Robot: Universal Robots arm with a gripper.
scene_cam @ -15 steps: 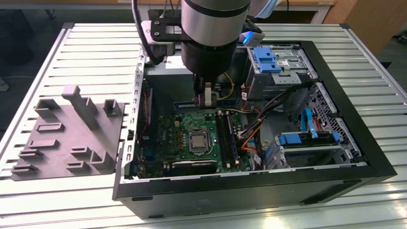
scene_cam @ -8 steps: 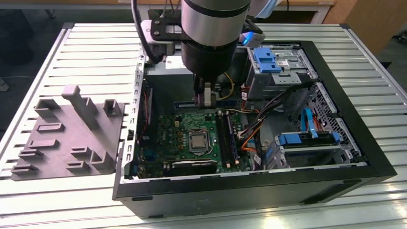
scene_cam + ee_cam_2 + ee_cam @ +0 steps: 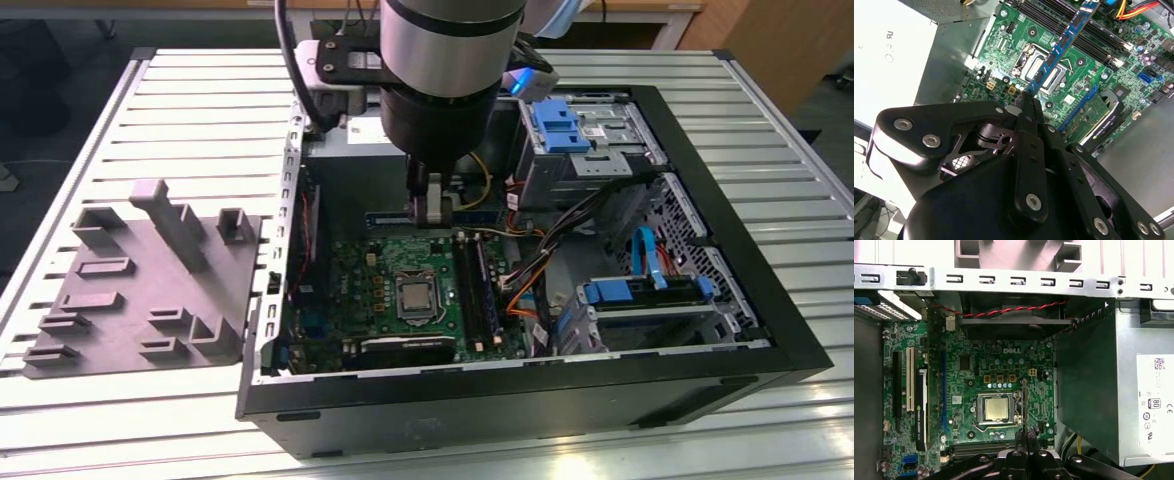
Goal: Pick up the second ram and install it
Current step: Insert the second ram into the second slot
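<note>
My gripper (image 3: 430,215) hangs inside the open computer case, above the green motherboard (image 3: 354,275). It is shut on the second ram (image 3: 1061,45), a thin blue-and-dark stick with small chips that juts out past the fingertips (image 3: 1030,107). In the first wrist view the ram (image 3: 1024,405) appears edge-on, hanging over the board beside the CPU socket (image 3: 996,407). The stick is held above the board and is in no slot. The long black ram sockets (image 3: 477,290) lie just to the exterior view's right of the gripper.
The silver power supply (image 3: 1104,390) stands close beside the gripper. Orange and other cables (image 3: 527,270) and blue drive bays (image 3: 561,125) crowd the case on the exterior view's right. A graphics card (image 3: 400,348) sits near the case's front wall. A grey fixture block (image 3: 147,280) lies outside on the table.
</note>
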